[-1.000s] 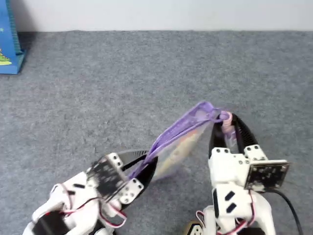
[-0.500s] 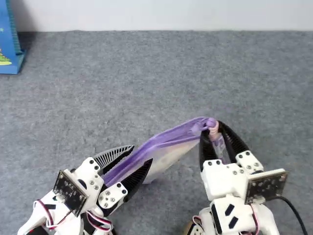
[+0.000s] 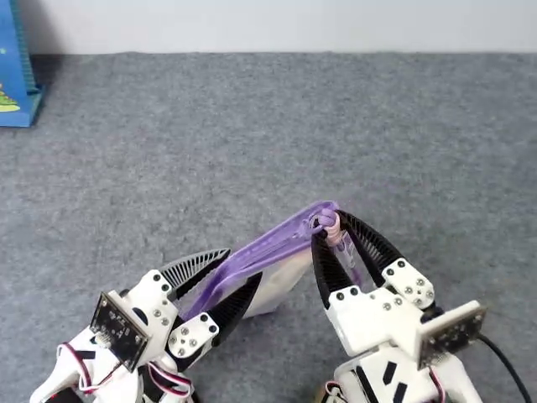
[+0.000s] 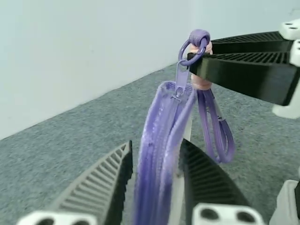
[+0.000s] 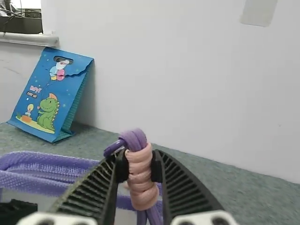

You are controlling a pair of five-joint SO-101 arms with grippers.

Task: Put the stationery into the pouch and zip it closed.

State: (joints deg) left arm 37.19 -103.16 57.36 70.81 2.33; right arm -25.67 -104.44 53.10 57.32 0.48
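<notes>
The purple pouch (image 3: pixel 267 248) is up off the grey tabletop (image 3: pixel 252 126). It hangs between the two arms, close to the front edge and about halfway along it. Its purple zip edge is on top and its pale, see-through side hangs under it.

The left gripper (image 3: pixel 243 265) has one black finger on each side of the pouch and is part open around the end that is nearer the front left corner. In the left wrist view the purple edge runs up between the two fingers (image 4: pixel 117 183).

The right gripper (image 3: pixel 329 227) is at the other end of the pouch, the higher end. It is closed tight on the zip cord (image 5: pixel 138 169), a pink and purple knotted string. The purple loop of the cord hangs down under the fingers. The zip slider (image 4: pixel 180 77) hangs from a ring by the cord, right at that end of the pouch.

A blue paper bag (image 3: pixel 13 75) with a green dinosaur on it stands at the far left corner, against the white wall (image 3: pixel 277 25).
</notes>
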